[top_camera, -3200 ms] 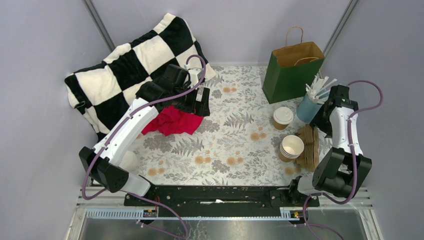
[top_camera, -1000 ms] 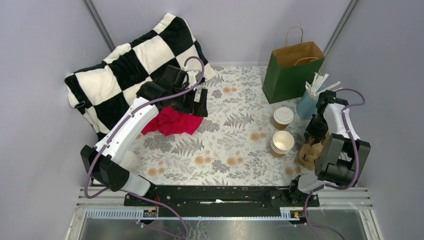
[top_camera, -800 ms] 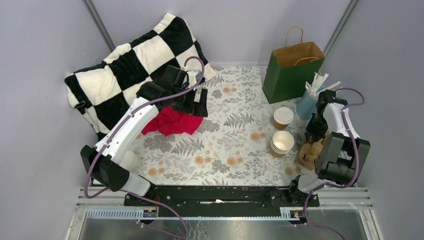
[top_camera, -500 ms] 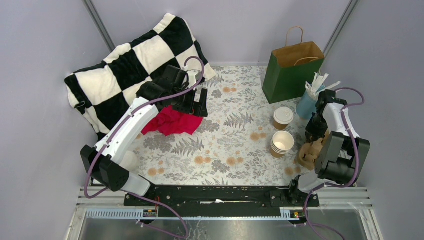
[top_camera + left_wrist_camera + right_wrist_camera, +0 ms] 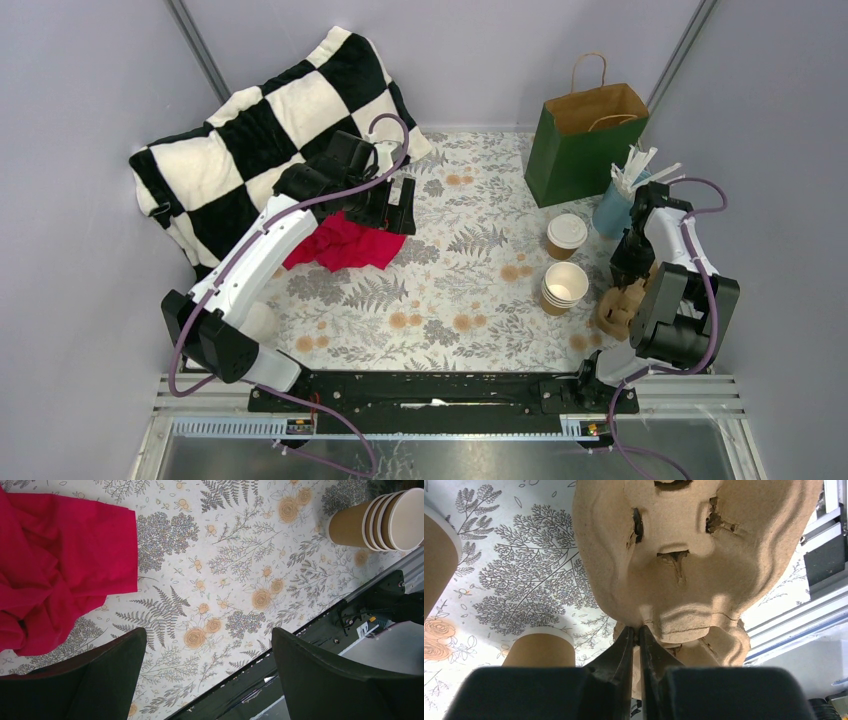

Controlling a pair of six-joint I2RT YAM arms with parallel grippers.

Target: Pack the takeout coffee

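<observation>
My right gripper (image 5: 638, 634) pinches the carrier (image 5: 694, 555) by its rim; my left gripper (image 5: 207, 640) hangs wide open. The coffee (image 5: 567, 235) stands lidded near the bag (image 5: 585, 140), neither seated in the carrier nor bagged, I judge.

Floral table (image 5: 460, 290) bears red cloth (image 5: 345, 243), lidded cup (image 5: 566, 235), cup stack (image 5: 564, 287)
</observation>
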